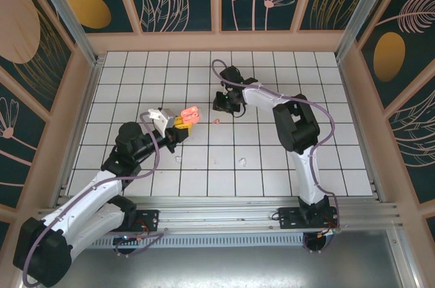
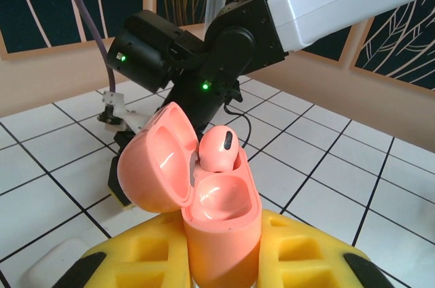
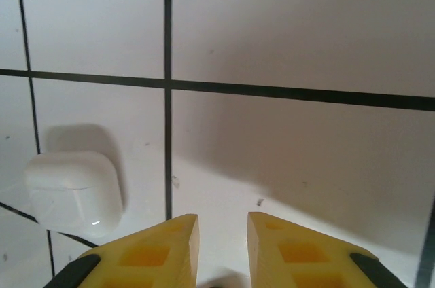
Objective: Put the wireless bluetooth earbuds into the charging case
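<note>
Now L gripper clamps pink case; R gripper low, ajar.

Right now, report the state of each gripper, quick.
Left gripper: shut on the pink charging case, lid open, one pink earbud inside.
Right gripper: jaws slightly apart, holding nothing.

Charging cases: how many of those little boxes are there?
2. The salmon-pink glossy plastic charging case, lid open, is clamped in the left gripper; the white rounded plastic charging case, closed, lies on the tiled table beside the right gripper. Others may be hidden.
</note>
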Controlling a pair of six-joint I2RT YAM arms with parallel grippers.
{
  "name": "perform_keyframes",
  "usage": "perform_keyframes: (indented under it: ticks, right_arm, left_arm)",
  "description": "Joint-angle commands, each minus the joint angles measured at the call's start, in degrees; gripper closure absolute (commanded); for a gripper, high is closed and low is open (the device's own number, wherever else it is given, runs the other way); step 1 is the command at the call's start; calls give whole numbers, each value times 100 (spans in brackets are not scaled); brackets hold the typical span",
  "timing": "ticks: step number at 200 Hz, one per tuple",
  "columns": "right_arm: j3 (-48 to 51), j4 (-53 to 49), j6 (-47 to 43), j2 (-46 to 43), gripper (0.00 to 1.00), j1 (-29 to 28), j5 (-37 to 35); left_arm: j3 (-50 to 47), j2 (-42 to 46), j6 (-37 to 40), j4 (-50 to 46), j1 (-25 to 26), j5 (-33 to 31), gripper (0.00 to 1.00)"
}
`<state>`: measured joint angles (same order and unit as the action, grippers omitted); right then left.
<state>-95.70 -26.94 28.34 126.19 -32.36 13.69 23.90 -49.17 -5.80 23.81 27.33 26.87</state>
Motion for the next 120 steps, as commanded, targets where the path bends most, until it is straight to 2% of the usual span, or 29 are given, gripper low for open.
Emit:
perform_keyframes:
  ticks: [1, 58, 120]
  right_arm:
    - [95, -162, -183, -368, 75, 11, -366]
    - [77, -388, -350, -434, 76, -129, -470]
    - [473, -649, -361, -809, 71, -435, -674]
  left_arm:
    - [-159, 65, -144, 274, 17, -113, 100]
    - [-28, -160, -184, 321, 18, -110, 100]
    - [13, -301, -183, 320, 18, -126, 100]
